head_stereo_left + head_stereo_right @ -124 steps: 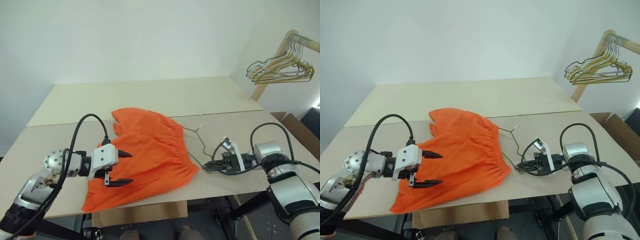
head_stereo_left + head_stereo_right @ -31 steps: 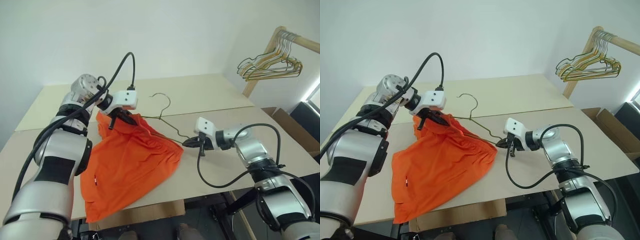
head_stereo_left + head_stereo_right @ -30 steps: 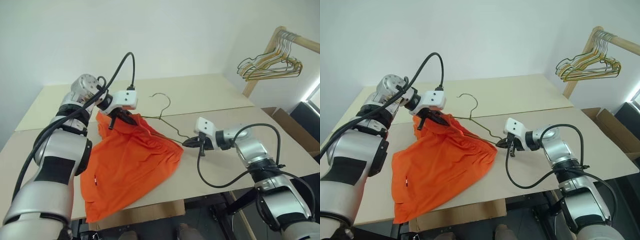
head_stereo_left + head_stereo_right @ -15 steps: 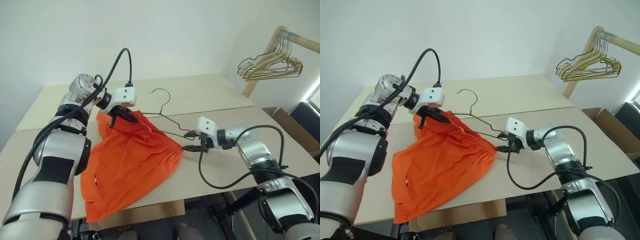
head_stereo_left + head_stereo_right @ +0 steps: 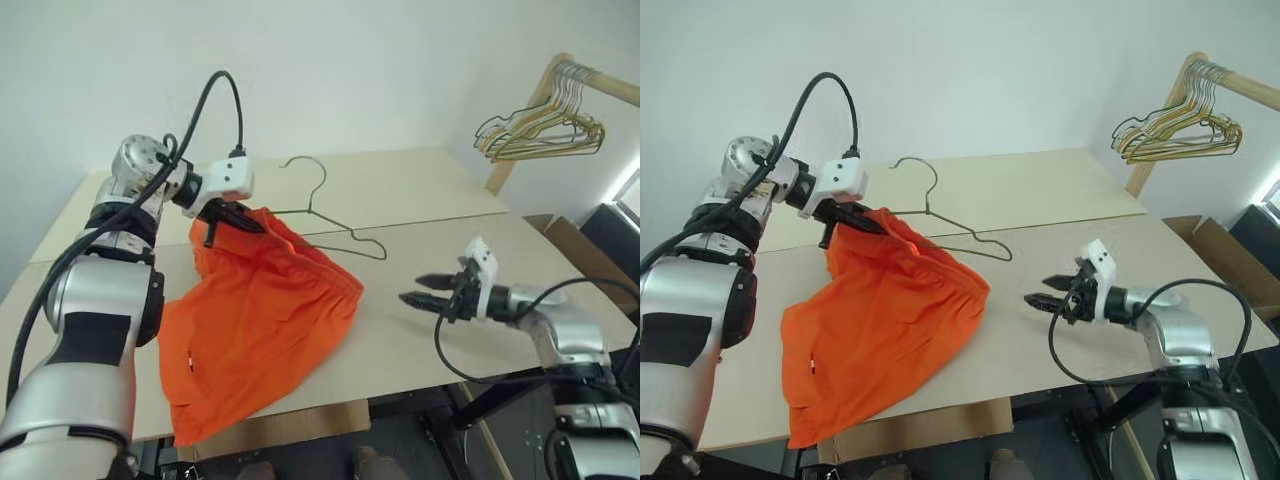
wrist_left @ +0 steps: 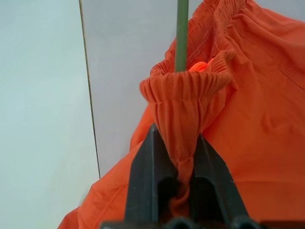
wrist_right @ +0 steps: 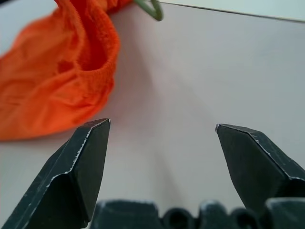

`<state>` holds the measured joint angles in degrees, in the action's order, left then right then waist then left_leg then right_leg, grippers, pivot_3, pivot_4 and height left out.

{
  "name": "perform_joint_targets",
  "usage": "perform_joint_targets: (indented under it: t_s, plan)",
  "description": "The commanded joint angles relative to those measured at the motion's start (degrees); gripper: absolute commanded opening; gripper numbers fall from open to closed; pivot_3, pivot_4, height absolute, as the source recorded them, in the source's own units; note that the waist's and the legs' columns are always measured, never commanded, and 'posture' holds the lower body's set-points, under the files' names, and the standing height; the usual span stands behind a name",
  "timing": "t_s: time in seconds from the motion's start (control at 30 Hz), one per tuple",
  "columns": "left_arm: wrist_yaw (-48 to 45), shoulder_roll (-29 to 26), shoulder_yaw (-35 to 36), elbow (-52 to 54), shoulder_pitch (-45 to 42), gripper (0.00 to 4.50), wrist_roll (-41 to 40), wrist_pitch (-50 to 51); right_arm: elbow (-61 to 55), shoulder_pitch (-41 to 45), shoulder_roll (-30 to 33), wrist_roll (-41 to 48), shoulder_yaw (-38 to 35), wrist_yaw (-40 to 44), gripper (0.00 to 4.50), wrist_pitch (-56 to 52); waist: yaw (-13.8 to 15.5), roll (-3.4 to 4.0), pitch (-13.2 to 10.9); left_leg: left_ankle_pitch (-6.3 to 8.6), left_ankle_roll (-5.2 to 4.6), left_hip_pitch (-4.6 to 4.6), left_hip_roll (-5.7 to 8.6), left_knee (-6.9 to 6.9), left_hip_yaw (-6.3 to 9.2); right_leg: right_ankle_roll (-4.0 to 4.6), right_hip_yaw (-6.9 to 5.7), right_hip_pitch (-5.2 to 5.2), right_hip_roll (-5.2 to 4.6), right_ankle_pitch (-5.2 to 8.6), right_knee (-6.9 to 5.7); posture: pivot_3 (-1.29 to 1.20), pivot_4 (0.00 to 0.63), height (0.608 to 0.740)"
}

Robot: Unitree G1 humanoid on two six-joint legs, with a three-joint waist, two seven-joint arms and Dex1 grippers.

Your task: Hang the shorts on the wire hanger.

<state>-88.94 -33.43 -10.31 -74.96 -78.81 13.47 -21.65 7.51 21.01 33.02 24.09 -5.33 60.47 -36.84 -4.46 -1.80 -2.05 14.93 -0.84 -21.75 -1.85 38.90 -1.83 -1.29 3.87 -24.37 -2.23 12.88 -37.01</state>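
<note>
The shorts (image 5: 258,310) lay on the table (image 5: 420,200) at left, the wire hanger (image 5: 325,215) behind them, a hanger rack (image 5: 545,115) far right.

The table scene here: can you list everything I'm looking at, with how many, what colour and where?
shorts: one, bright orange, waistband lifted, the rest trailing on the table
wire hanger: one, dull grey-olive, one end inside the waistband, its hook raised
table: one, pale beige, under everything
bunch of hangers: several, gold and dark, on a wooden rail at the far right
cardboard box: one, brown, beyond the table's right edge
left hand: black fingers, shut on the waistband
right hand: black fingers, open, holding nothing, above the table right of the shorts
</note>
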Motion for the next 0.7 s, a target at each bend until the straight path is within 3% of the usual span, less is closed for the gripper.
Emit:
perform_joint_targets:
  t_s: [0.03, 0.27, 0.43, 0.53, 0.7]
  plan:
    - [0.4, -0.3, 1.1, 1.4, -3.1, 0.0, -1.0, -1.2, -7.0, -1.0, -4.2, 4.7, 0.2, -3.6, 4.13, -4.5, -0.3, 0.0, 0.0, 0.0, 0.0, 0.01, 0.0, 0.0, 0.0, 0.0, 0.0, 0.0, 0.01, 0.0, -0.04, -0.05, 0.0, 0.74]
    - [1.0, 0.0, 1.3, 1.3, -3.2, 0.0, -1.1, -1.5, -7.3, -1.3, -13.5, 5.2, 4.7, -10.5, 4.13, -7.9, -0.6, 0.0, 0.0, 0.01, 0.0, 0.0, 0.01, 0.01, 0.06, -0.03, -0.04, 0.0, 0.01, 0.02, -0.06, -0.05, 0.0, 0.74]
    - [1.2, 0.0, 1.4, 1.3, -2.9, 0.0, -1.1, -1.8, -6.4, -1.3, -16.2, 4.9, 6.3, -12.3, 4.13, -7.5, -0.6, 0.0, 0.0, 0.01, -0.01, -0.1, 0.02, 0.04, 0.09, -0.03, -0.07, -0.02, -0.02, 0.02, -0.02, -0.04, 0.0, 0.74]
    - [1.3, -0.1, 1.5, 1.4, -2.6, 0.0, -1.2, -1.9, -4.9, -0.6, -17.3, 5.4, 6.3, -13.5, 3.51, -8.8, -0.6, 0.0, 0.0, 0.01, -0.01, -0.12, 0.02, 0.04, 0.12, -0.04, -0.11, -0.02, -0.02, 0.02, -0.02, -0.04, 0.0, 0.74]
    - [1.4, -0.2, 1.8, 1.4, -2.2, 0.0, -1.5, -2.0, -3.0, 0.1, -18.2, 5.8, 5.6, -15.1, 1.81, -9.9, -0.6, 0.0, 0.0, 0.01, -0.01, -0.11, 0.02, 0.04, 0.14, -0.03, -0.13, -0.03, -0.02, 0.02, -0.02, -0.03, 0.0, 0.74]
